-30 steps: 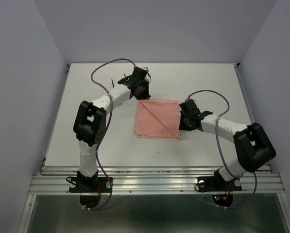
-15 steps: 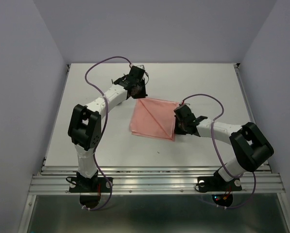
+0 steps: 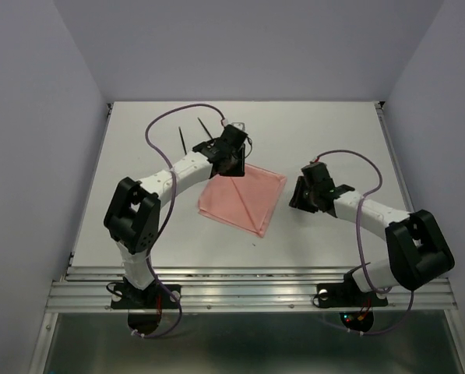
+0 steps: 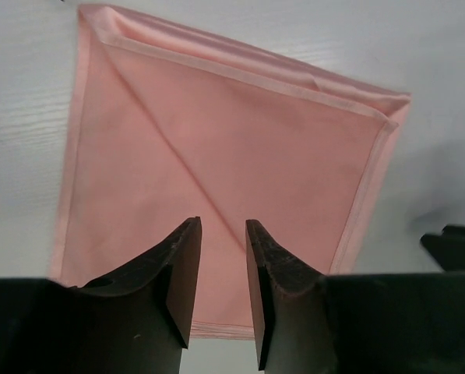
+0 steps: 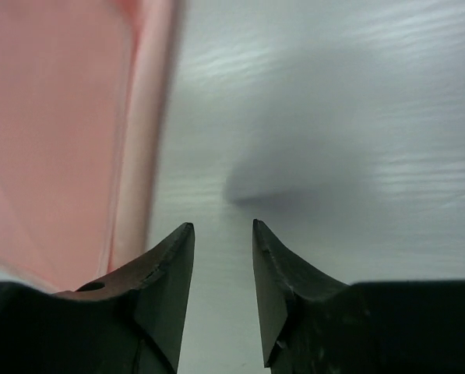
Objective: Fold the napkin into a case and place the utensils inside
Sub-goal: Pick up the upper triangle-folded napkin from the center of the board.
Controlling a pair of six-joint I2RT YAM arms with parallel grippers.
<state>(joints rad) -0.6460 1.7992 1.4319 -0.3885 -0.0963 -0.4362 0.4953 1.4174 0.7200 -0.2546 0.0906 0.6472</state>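
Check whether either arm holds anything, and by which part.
Nothing is held. Left gripper: jaws apart, empty, above the napkin. Right gripper: jaws apart, empty, over the table beside it.

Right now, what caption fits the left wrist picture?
Open left end effector above the folded pink napkin on a white table.

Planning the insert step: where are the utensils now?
Top view: the utensils lie on the table, left of centre toward the far edge, just beyond the left gripper.

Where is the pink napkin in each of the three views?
Top external: napkin in the middle of the white table.
Left wrist: fills the middle, beyond the left gripper.
Right wrist: along the left edge, blurred.
Shared landmark: the white table beneath it.
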